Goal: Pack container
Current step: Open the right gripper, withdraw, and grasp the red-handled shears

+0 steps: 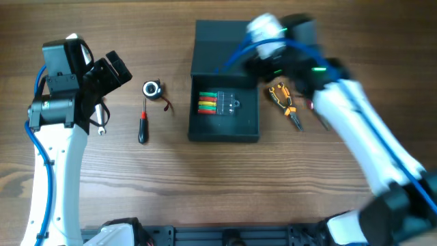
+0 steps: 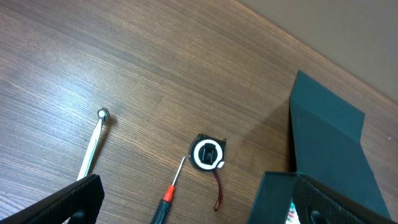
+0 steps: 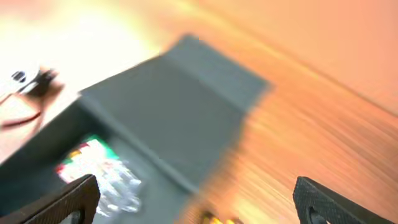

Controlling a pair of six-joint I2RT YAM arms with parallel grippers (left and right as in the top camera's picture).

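One box (image 1: 225,131) sat mid-table, its lid (image 1: 222,44) hinged open behind it. We judged it light, stiff-walled and matte, so not slippery. It looked too wide for either gripper to span. The best hold would be a pinch on a wall's top edge, or on the lid's free edge for closing. The hinge was the likely weak point. Inside lay a bit set (image 1: 208,102) with coloured stripes. The small piece at its right end was its case's hanging tab.

Left gripper (image 1: 115,68): jaws spread wide, empty, well left of the box.
Right gripper (image 3: 199,199): jaws apart, nothing between them, over the rear of the box by the lid. Both its views were blurred, but it was well above the table.

Loose on the table (image 1: 205,184):
- tape (image 1: 151,89) and screwdriver (image 1: 143,126), left of the box
- wrench (image 2: 93,146), farther left beside the left arm
- pliers (image 1: 285,101) with orange grips, just right of the box and close under the right arm

The box mouth was open from above. We judged the right arm would crowd any reach there by the left arm.
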